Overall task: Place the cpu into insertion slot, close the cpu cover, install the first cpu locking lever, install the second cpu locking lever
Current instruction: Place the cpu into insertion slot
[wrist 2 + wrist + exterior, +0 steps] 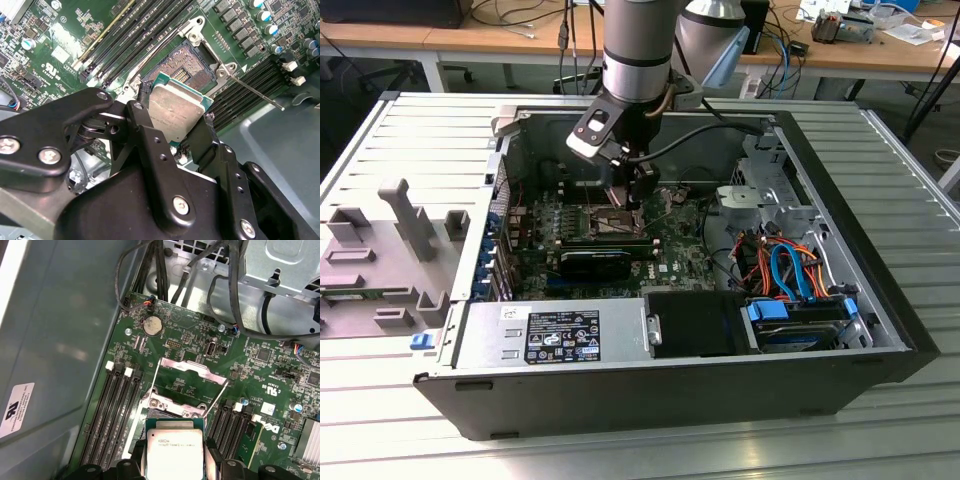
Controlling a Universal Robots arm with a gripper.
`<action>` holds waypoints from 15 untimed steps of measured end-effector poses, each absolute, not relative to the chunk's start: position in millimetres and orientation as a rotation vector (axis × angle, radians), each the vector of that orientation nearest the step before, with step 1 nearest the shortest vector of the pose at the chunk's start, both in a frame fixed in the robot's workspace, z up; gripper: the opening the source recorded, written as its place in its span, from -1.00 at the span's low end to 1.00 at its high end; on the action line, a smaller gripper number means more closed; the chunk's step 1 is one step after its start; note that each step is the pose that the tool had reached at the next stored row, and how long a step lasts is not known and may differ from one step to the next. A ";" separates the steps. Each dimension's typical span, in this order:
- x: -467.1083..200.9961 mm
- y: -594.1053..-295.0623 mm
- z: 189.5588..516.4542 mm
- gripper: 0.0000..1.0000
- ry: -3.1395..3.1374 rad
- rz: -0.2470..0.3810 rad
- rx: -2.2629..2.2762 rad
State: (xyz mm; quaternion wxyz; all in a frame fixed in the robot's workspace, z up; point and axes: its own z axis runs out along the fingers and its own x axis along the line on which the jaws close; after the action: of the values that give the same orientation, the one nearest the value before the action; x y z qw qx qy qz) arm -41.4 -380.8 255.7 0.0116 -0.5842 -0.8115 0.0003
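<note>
My gripper (175, 122) is shut on the cpu (176, 111), a small square chip with a silver-grey top, held by two opposite edges between the black fingers (145, 125). The cpu (175, 452) hangs just above the insertion slot (192, 65), whose pale pin field lies open, partly covered by the chip. Beyond the slot, the cpu cover (192, 366) stands flipped open. Two thin locking levers (218, 396) are raised beside it. In the exterior view the gripper (638, 195) reaches down into the open computer case (880, 250) over the green board (670, 250).
Long black memory slots (117, 410) flank the socket on both sides. Black cables (235, 300) and a metal drive cage (765, 195) lie at the exterior view's right, with a drive in a blue bracket (800, 320). Grey fixtures (410, 220) stand outside the case at the exterior view's left.
</note>
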 end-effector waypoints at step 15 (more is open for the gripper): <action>-41.4 -380.8 254.9 0.09 -2.491 0.000 -1.876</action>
State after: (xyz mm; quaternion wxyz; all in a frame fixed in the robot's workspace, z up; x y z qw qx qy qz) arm -41.4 -380.8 254.9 0.0115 -0.6015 -0.7988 0.0001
